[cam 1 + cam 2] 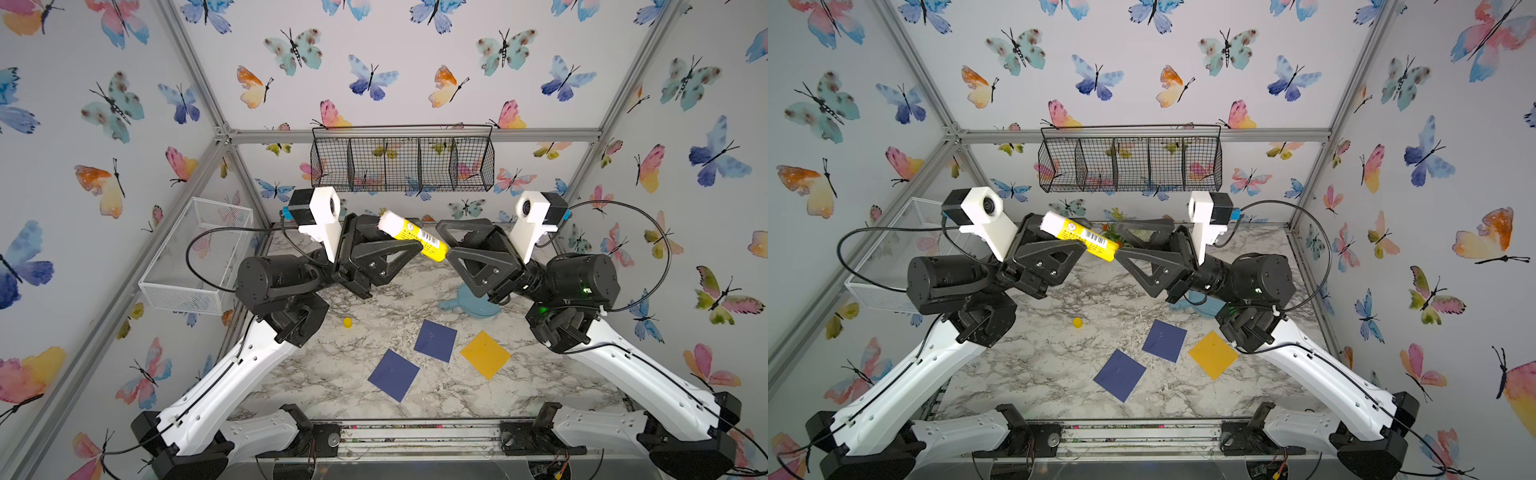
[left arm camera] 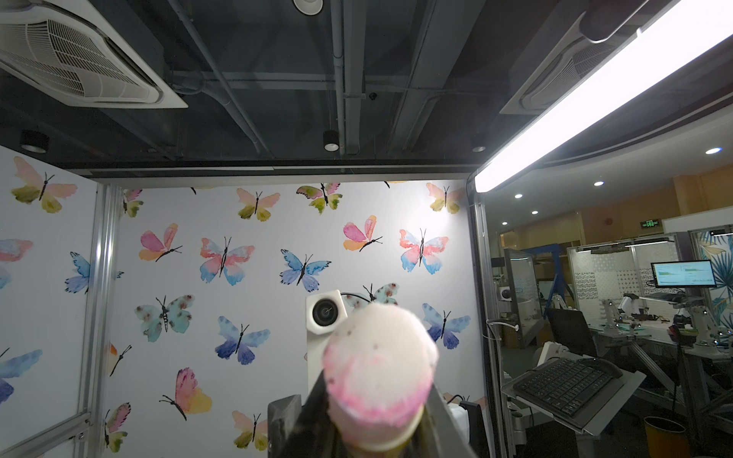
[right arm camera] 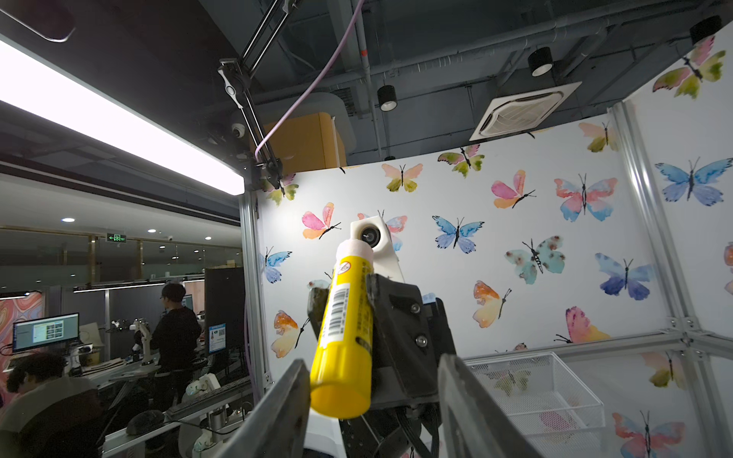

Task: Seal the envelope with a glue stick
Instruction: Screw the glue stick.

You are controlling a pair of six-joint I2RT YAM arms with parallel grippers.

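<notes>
The glue stick [image 1: 415, 237] [image 1: 1084, 237] is a yellow tube with a barcode label, held tilted high above the marble table. My left gripper [image 1: 399, 237] [image 1: 1073, 243] [image 2: 377, 430] is shut on its body. Its uncapped white, pink-stained tip [image 2: 378, 365] points towards the back left. My right gripper [image 1: 444, 239] [image 1: 1119, 241] [image 3: 373, 368] stands open around the tube's yellow base end [image 3: 341, 388], with a gap on one side. A small yellow cap [image 1: 347, 322] [image 1: 1077, 322] lies on the table. Below are two dark blue squares [image 1: 393, 375] [image 1: 435, 340] and a yellow one [image 1: 485, 354]; I cannot tell which is the envelope.
A black wire basket [image 1: 403, 162] hangs on the back wall just above both grippers. A white mesh basket [image 1: 195, 257] stands at the left edge. A light blue dish-like object [image 1: 469, 305] lies under my right wrist. Aluminium frame posts bound the table.
</notes>
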